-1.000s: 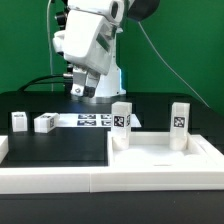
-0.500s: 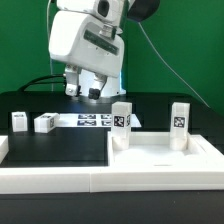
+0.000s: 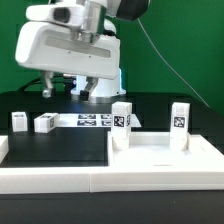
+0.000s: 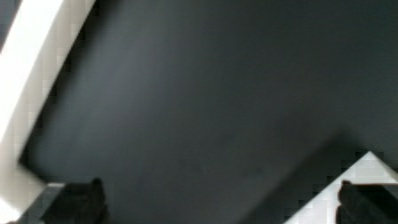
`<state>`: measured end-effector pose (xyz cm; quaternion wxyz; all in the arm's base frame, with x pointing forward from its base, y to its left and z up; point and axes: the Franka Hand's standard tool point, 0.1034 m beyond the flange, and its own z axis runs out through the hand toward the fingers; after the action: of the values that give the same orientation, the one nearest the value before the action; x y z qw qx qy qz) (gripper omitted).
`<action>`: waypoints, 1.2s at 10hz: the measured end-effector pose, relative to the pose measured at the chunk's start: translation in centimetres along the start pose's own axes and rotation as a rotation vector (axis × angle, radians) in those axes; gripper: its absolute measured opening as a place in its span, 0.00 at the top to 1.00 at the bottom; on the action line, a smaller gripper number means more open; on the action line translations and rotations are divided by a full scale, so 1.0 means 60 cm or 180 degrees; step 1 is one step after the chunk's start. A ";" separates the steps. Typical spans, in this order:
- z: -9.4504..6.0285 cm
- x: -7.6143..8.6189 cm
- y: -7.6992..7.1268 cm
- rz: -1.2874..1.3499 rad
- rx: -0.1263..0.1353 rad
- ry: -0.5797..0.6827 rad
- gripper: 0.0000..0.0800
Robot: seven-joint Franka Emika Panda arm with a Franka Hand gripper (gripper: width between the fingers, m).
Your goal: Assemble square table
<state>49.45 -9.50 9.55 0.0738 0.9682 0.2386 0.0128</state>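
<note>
My gripper (image 4: 217,205) hangs wide apart and empty over bare tabletop (image 4: 214,100), so I should centre on a loose leg (image 3: 45,123) at the exterior view's left, away from the table top (image 3: 160,152), before lowering

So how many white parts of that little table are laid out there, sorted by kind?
Block legs: 4 (two upright at the square top's far corners, two loose toward the exterior view's left)
Square top: 1
Total: 5
</note>
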 end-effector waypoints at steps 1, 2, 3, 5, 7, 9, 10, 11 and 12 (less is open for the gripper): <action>0.000 0.012 -0.009 0.0219 -0.0014 0.0023 0.19; 0.002 0.014 -0.014 0.0357 -0.0001 0.0025 0.19; 0.002 0.013 -0.013 0.0476 0.0004 0.0026 0.19; 0.002 0.013 -0.014 0.0806 0.0015 0.0026 0.19; 0.007 -0.019 -0.013 0.1174 0.0159 0.0004 0.19; 0.025 -0.067 -0.020 0.1398 0.0283 -0.0085 0.19; 0.033 -0.092 -0.018 0.1624 0.0430 -0.0158 0.19; 0.038 -0.097 -0.016 0.1654 0.0433 -0.0178 0.19; 0.038 -0.096 -0.018 0.1644 0.0433 -0.0180 0.19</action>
<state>43.99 -11.53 7.18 0.0094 0.9997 -0.0181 -0.0120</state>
